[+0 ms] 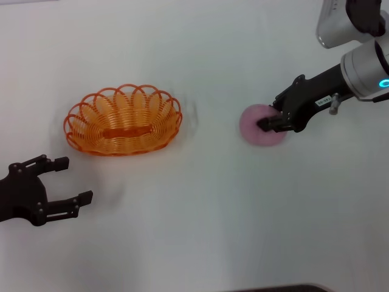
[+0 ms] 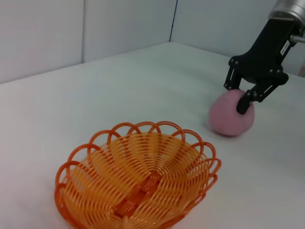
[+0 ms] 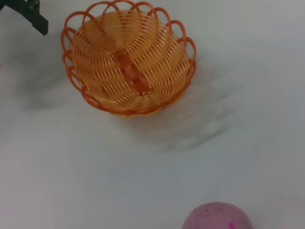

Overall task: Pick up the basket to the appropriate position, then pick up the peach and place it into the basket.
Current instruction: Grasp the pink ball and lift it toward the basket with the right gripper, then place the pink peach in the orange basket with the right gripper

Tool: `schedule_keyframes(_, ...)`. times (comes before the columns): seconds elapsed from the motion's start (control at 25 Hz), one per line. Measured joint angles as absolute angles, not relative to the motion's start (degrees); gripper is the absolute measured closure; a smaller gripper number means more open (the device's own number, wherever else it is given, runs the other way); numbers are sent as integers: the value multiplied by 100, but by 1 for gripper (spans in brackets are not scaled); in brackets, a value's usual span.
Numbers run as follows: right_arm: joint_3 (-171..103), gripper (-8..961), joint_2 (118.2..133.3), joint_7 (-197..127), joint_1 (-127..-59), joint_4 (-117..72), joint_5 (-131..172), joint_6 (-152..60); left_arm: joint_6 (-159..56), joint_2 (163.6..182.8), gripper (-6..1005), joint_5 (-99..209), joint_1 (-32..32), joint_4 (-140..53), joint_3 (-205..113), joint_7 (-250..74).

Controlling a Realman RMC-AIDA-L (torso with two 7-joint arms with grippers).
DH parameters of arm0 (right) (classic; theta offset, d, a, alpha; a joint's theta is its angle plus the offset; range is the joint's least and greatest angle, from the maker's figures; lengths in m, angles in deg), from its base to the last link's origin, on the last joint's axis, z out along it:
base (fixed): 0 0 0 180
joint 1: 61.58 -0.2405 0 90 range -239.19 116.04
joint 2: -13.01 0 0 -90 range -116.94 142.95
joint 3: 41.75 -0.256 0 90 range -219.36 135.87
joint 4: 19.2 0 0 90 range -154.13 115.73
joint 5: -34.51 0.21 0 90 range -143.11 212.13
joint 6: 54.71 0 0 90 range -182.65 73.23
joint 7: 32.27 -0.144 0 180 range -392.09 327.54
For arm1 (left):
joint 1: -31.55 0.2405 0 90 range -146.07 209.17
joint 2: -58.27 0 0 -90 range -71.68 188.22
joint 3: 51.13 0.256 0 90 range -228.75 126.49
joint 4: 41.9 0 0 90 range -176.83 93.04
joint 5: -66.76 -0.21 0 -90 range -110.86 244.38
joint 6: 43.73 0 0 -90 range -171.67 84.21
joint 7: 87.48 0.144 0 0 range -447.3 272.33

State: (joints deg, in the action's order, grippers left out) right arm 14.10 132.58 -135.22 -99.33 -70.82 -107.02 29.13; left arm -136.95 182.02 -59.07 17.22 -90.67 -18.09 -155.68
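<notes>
The orange wire basket [image 1: 123, 120] stands upright on the white table, left of centre; it also shows in the left wrist view [image 2: 138, 186] and the right wrist view [image 3: 128, 57]. The pink peach [image 1: 255, 131] rests on the table to the right, well apart from the basket [image 2: 228, 119] [image 3: 217, 218]. My right gripper [image 1: 267, 123] is down on the peach's top on its far side, its black fingers [image 2: 244, 105] closed on the fruit. My left gripper [image 1: 76, 179] is open and empty near the table's front left, short of the basket.
The white table [image 1: 194, 231] carries nothing else. A pale wall corner stands behind the table in the left wrist view [image 2: 171, 21]. A fingertip of the left gripper [image 3: 37, 18] shows beside the basket in the right wrist view.
</notes>
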Motion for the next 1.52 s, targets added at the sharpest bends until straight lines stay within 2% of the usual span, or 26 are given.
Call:
schedule_keyframes(0.4,1428,692,13267,-13459,-9692,-7639,-9536,3441,-13710,18202,112,-5902,1722,-9063,-1847,-15568)
schedule_keyframes(0.92,1517,690,13297,-13047,-9701,-7281,-8931,3347,-13753,18202,112,-5892,1714,-9050,-1852,-15603)
schedule_keyframes(1.52,2923,688,13316,-12839,-9897,-6827,-7763,2089,-13751,18202,112,-5890,1668,-9050,-1860,-15604)
